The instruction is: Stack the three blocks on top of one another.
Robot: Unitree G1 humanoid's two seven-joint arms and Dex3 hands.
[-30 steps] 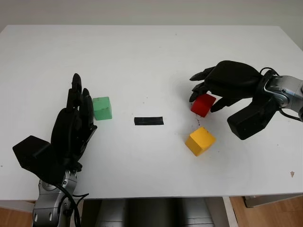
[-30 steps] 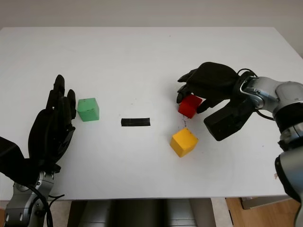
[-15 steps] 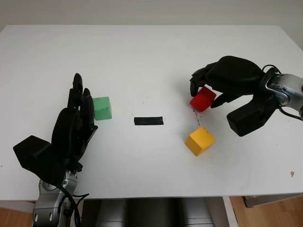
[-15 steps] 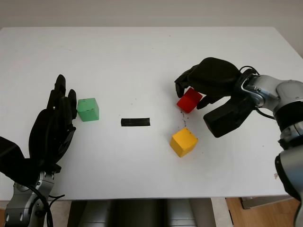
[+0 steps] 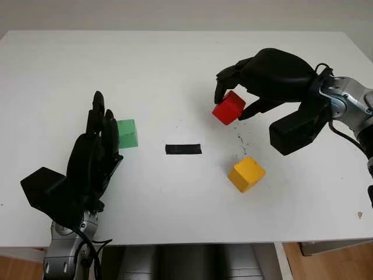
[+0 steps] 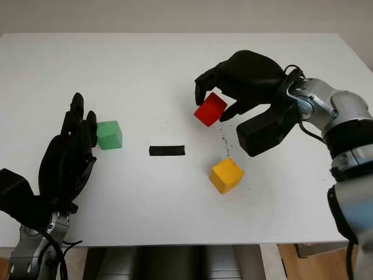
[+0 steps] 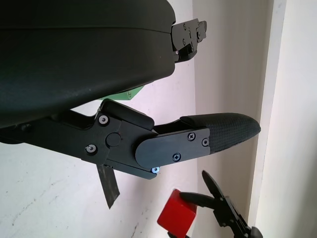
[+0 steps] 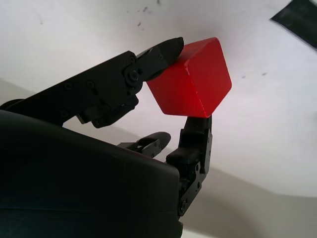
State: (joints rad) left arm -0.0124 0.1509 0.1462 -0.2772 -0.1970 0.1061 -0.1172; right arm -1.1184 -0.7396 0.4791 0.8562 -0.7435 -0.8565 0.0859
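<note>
Red block (image 5: 228, 107) pinched in right robot hand (image 5: 265, 76) fingertips, above table (image 5: 175, 58)

The right robot hand (image 5: 236, 99) has lifted the red block (image 5: 228, 108) off the table (image 5: 175, 58), carrying it leftward.

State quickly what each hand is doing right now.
Left hand: open, beside the green cube-shaped block.
Right hand: closed on the red cube-shaped block, above the table.

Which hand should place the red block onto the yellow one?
Right hand: it already grips the red block, raised just beyond the yellow block. The open left hand sits by the green block.
</note>
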